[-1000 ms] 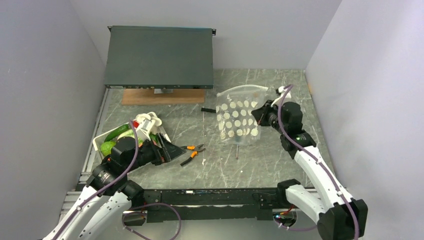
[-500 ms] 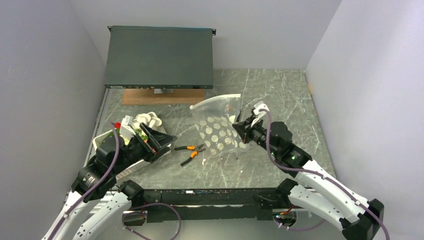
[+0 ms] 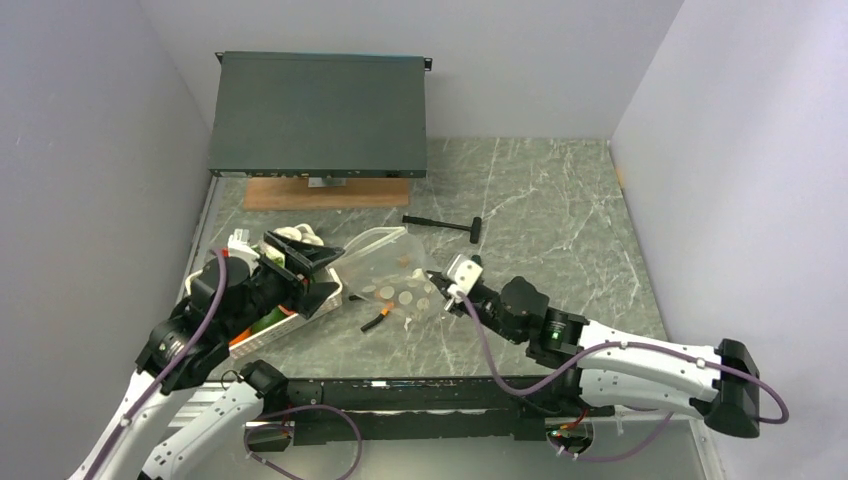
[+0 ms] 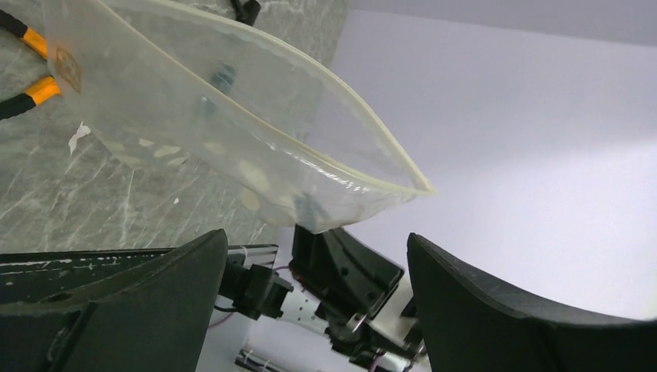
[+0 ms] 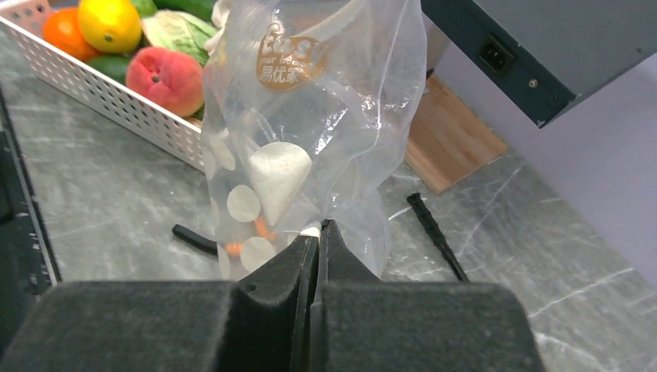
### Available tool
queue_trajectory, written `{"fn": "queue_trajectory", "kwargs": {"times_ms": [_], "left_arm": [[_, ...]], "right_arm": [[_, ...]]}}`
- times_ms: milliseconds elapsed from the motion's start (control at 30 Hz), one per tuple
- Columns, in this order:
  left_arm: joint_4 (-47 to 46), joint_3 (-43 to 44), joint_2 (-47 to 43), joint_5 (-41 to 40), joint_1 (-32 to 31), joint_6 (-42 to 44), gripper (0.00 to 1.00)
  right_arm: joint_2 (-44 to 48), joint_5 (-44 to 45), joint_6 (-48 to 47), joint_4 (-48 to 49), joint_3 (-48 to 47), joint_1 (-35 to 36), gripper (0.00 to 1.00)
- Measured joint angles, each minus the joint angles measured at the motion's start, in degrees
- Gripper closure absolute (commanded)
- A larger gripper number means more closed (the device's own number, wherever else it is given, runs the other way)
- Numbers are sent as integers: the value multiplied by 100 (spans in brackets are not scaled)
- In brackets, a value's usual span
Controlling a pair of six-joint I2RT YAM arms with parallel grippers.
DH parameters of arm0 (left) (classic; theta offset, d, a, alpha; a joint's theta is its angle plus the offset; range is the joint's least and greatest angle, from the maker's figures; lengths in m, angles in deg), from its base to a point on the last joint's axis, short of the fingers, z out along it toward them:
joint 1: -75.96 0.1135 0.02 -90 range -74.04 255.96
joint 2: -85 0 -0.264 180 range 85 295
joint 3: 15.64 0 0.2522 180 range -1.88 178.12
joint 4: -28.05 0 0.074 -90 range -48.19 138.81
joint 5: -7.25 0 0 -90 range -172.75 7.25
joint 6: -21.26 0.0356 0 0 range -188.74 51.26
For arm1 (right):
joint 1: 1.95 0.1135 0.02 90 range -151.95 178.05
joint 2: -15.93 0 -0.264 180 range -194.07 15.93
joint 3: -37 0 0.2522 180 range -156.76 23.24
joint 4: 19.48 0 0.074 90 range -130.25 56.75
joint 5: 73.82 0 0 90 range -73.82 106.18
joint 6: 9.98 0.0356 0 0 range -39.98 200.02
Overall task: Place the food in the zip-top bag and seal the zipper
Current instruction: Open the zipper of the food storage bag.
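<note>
The clear zip-top bag (image 3: 388, 275) with white dots hangs in the air, its mouth toward the left. My right gripper (image 3: 441, 290) is shut on its lower edge, as the right wrist view shows (image 5: 319, 226). The pale zipper (image 4: 349, 132) runs along the open mouth. My left gripper (image 3: 318, 275) is open and empty, just left of the bag mouth. The food lies in the white basket (image 5: 116, 101): peach (image 5: 164, 76), lemon (image 5: 110, 23), orange (image 5: 63, 32), green leafy piece (image 5: 182, 31). A white mushroom cluster (image 3: 298, 236) shows behind the left gripper.
Orange-handled pliers (image 3: 378, 320) lie on the table under the bag. A black tool (image 3: 445, 224) lies behind it. A dark flat box (image 3: 318, 100) on a wooden block (image 3: 325, 193) stands at the back left. Grey walls close both sides.
My right arm has carried the bag from the back right down and left to just beside the basket. My left gripper has shifted slightly back and now faces the bag mouth.
</note>
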State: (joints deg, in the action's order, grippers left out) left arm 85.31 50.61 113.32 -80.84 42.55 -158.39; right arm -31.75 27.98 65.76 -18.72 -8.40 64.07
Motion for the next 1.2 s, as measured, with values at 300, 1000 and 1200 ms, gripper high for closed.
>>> {"fn": "queue_trajectory", "kwargs": {"times_ms": [300, 1000, 1200], "left_arm": [[160, 210, 678, -103, 0, -343, 17], [-133, 166, 2240, 160, 345, -291, 48], [-518, -407, 2385, 498, 345, -415, 69]], "right_arm": [[-490, 935, -844, 326, -13, 398, 100], [-859, 1808, -1534, 529, -13, 846, 100], [-973, 1932, -1578, 616, -13, 887, 100]]}}
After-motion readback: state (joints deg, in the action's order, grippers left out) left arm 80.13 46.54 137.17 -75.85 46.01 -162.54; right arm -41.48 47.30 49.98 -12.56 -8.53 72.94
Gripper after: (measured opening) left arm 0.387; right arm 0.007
